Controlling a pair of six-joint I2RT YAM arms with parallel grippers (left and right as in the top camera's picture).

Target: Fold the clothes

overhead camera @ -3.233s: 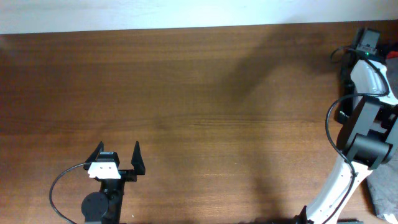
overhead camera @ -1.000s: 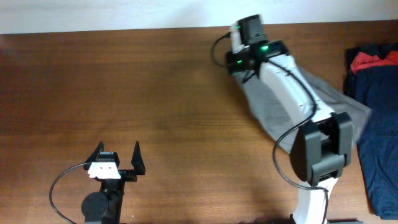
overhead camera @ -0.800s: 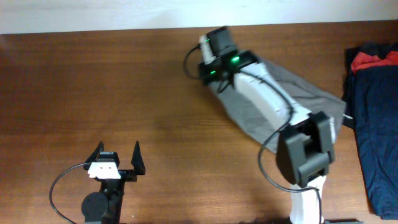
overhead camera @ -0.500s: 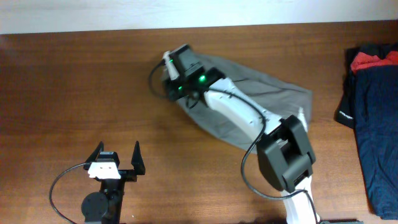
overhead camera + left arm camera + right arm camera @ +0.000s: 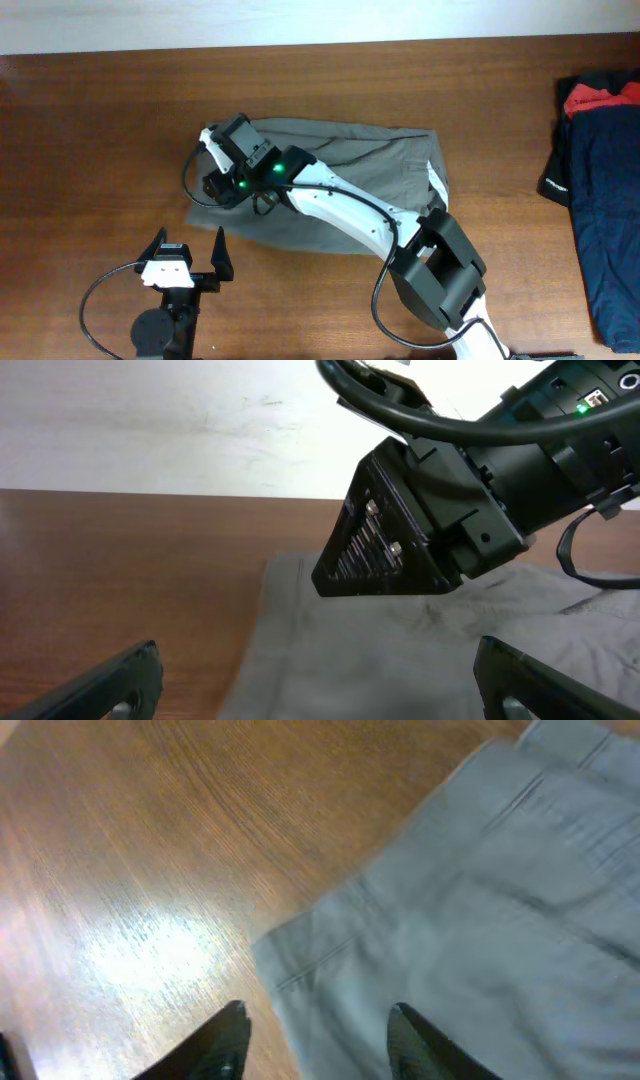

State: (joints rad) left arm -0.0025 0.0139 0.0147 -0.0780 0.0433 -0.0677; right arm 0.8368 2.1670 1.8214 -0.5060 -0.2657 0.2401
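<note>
The clothes [image 5: 340, 160], a grey-olive garment, lie spread across the middle of the table, wrinkled and skewed. My right arm reaches over them to their left end, where the right gripper [image 5: 217, 186] hovers. In the right wrist view the right gripper [image 5: 320, 1038] is open, its fingers astride a stitched corner of the clothes [image 5: 480, 920] that lies flat on the wood. My left gripper [image 5: 190, 238] stands open at the front left, just short of the garment's near edge. Its wrist view shows the left gripper [image 5: 320, 690] facing the clothes [image 5: 340, 650] and the right gripper's black body [image 5: 400, 535].
A dark navy garment [image 5: 600, 210] with a red cloth [image 5: 600, 98] on top lies at the table's right edge. Bare brown table [image 5: 100, 130] stretches to the left and back, ending at a white wall.
My right arm has swept from the right to the left across the table, dragging the clothes along. Its jaws stand apart. The left arm has not moved.
</note>
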